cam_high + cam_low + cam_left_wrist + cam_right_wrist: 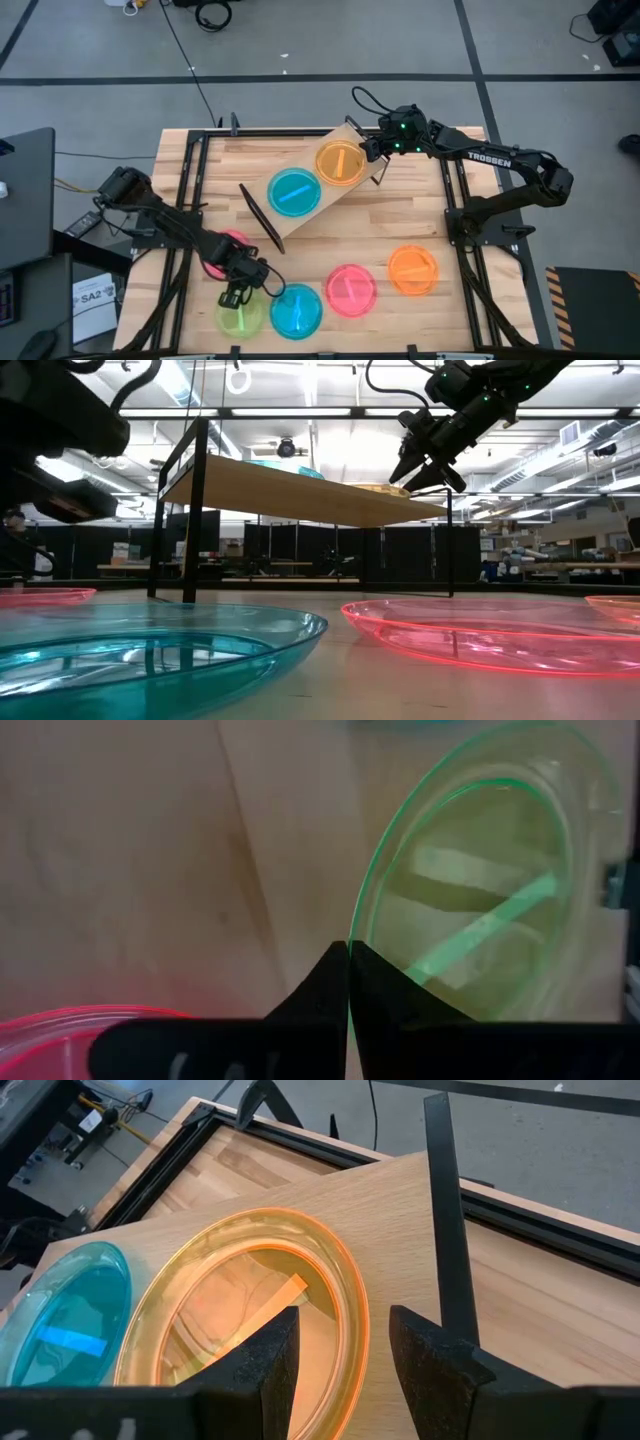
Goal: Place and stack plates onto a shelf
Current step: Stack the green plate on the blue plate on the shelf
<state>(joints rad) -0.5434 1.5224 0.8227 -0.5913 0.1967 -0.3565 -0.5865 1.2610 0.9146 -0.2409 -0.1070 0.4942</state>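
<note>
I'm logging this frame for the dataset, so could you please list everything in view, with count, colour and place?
Shelf: one, light wood with black wire legs, lying at an angle on the table's far middle.
Plates on the shelf: two, orange and blue.
Plates on the table: five along the near side, green, blue, pink, orange, and a pink one mostly hidden under the left arm.
Left gripper: one, dark, shut on the green plate's rim.
Right gripper: one, dark, fingers apart at the orange plate's edge on the shelf.
</note>
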